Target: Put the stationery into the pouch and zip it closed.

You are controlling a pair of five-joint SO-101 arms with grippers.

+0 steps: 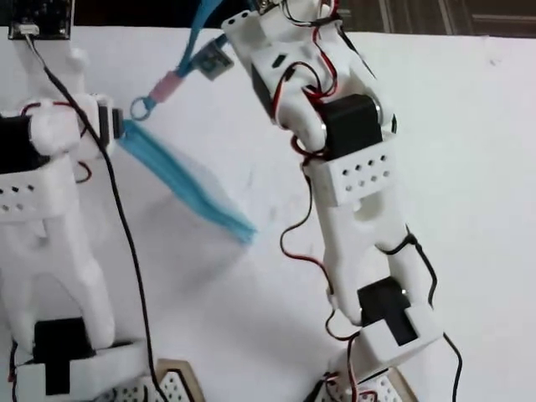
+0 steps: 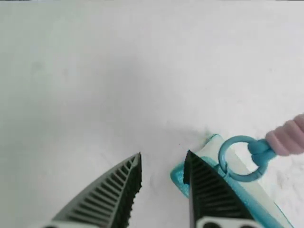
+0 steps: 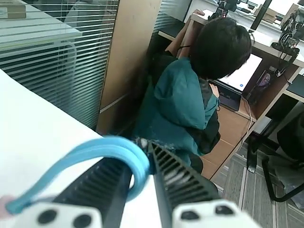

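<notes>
A light blue pouch [image 1: 188, 184] is partly lifted off the white table [image 1: 469, 167], slanting from the left arm toward the middle. A blue ring [image 1: 142, 107] and a pink bead [image 1: 167, 84] join its corner to a blue strap [image 1: 199, 29] that rises toward the table's far edge. My right gripper [image 1: 219, 46] is lifted there and shut on the strap's loop [image 3: 118, 152]. My left gripper [image 2: 164, 166] stands open low over the table, one finger [image 2: 202, 185] against the pouch's corner [image 2: 178, 178] next to the ring [image 2: 240, 159]. The gap between its fingers holds nothing.
A black cable [image 1: 117, 209] runs from a dark device [image 1: 42, 17] at the back left down past the left arm. Both arm bases [image 1: 75, 368] stand at the front edge. Bare table lies to the right of the right arm.
</notes>
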